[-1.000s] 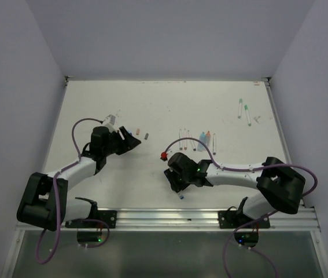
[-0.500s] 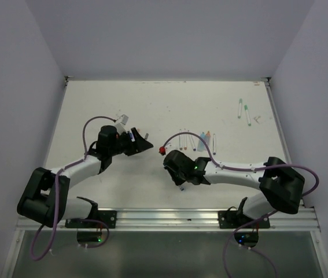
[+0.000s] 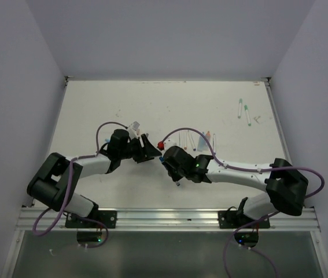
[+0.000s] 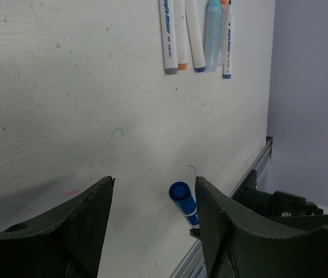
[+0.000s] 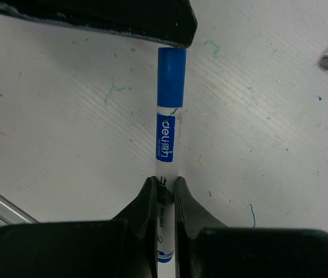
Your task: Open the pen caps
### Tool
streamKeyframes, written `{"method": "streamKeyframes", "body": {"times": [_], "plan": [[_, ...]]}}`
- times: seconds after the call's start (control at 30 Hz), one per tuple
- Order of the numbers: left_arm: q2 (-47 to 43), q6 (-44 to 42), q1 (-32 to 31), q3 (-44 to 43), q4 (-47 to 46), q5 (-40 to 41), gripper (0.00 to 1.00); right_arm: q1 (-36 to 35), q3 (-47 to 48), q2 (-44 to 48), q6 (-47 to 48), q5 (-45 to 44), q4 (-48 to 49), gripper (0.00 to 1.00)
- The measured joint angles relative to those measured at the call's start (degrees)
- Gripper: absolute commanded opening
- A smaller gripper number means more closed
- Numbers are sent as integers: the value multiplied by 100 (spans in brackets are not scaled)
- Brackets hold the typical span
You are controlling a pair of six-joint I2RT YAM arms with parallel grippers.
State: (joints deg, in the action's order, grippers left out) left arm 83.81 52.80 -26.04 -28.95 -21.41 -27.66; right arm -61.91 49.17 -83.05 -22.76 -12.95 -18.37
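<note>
right gripper (image 5: 164,186) is clamped tight on the white barrel of the pen (image 5: 165,142) mid-table, long axis pointing straight at the left gripper (image 4: 154,186), whose jaws gape empty with the blue cap (image 4: 180,193) end-on in the gap

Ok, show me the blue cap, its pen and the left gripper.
blue cap (image 5: 171,78): right wrist view, cap's middle.
pen (image 5: 165,147): right wrist view, blue label.
left gripper (image 4: 154,180): left wrist view, midway between fingertips.
</note>
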Motion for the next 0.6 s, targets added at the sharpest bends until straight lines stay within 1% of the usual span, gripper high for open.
{"method": "streamKeyframes", "body": {"times": [0.23, 0.33, 0.5, 0.53, 0.6], "plan": [[389, 396, -385, -87, -452, -103, 61, 0, 42, 24, 63, -11, 37, 0], [498, 525, -479, -173, -603, -164, 58, 7, 42, 37, 76, -35, 42, 0], [636, 647, -599, -236, -815, -221, 49, 11, 42, 162, 94, -118, 68, 0], [647, 664, -621, -236, -817, -225, 45, 11, 42, 179, 96, -129, 81, 0], [660, 678, -654, -236, -839, -238, 41, 24, 42, 188, 96, -142, 120, 0]]}}
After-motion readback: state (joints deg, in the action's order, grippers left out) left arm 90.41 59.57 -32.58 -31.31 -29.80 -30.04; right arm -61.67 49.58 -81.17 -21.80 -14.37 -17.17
